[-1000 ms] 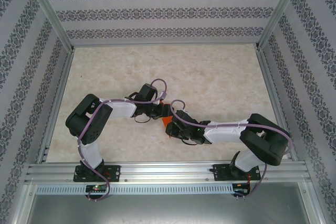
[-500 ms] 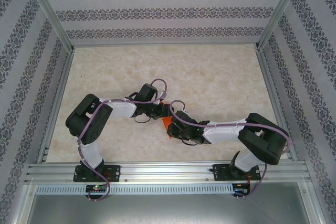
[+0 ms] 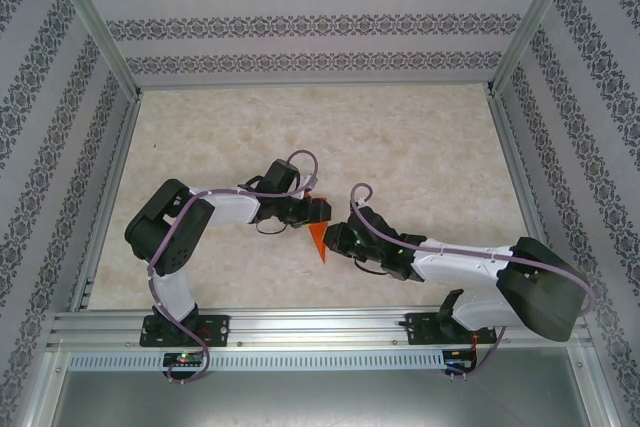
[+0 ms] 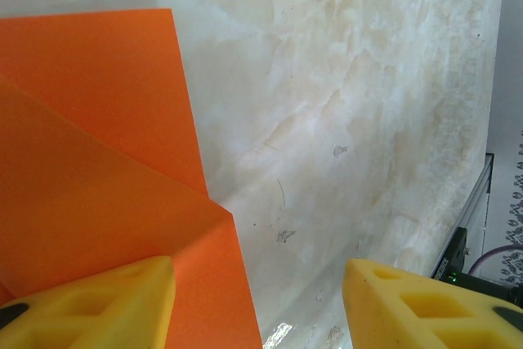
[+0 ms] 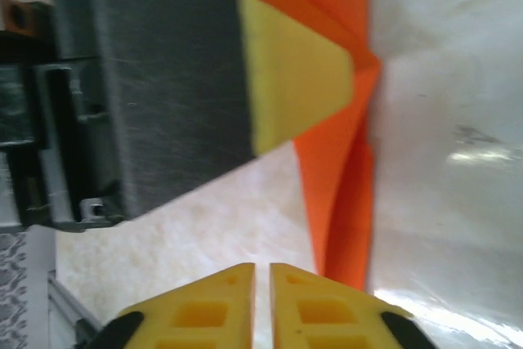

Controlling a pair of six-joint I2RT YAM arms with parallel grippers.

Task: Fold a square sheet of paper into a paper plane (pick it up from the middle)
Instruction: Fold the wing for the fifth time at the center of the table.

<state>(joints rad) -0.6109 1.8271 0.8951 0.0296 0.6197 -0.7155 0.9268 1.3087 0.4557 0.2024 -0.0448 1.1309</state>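
The orange sheet of paper (image 3: 320,241), folded into a narrow pointed shape with layered flaps, lies flat on the table between the two arms. In the left wrist view the paper (image 4: 90,161) takes up the left half. My left gripper (image 4: 257,284) stands open over its edge, one yellow finger (image 4: 106,304) above the paper and the other above bare table. In the right wrist view the paper (image 5: 339,177) tapers toward me, with the left gripper's yellow fingertip (image 5: 294,79) over its fold. My right gripper (image 5: 261,271) is shut on nothing, just beside the paper's narrow end. From above it (image 3: 335,240) sits right of the paper.
The marble-look table (image 3: 400,137) is ringed by an aluminium frame (image 3: 300,327) and patterned walls (image 3: 300,22). Both arms' links reach in from the near edge and nearly meet at the middle, the left gripper (image 3: 318,209) over the paper's far part.
The right gripper's jaws have closed. The right arm has swung its elbow out to the right and raised its gripper, so more of the orange paper shows. The left arm has not moved.
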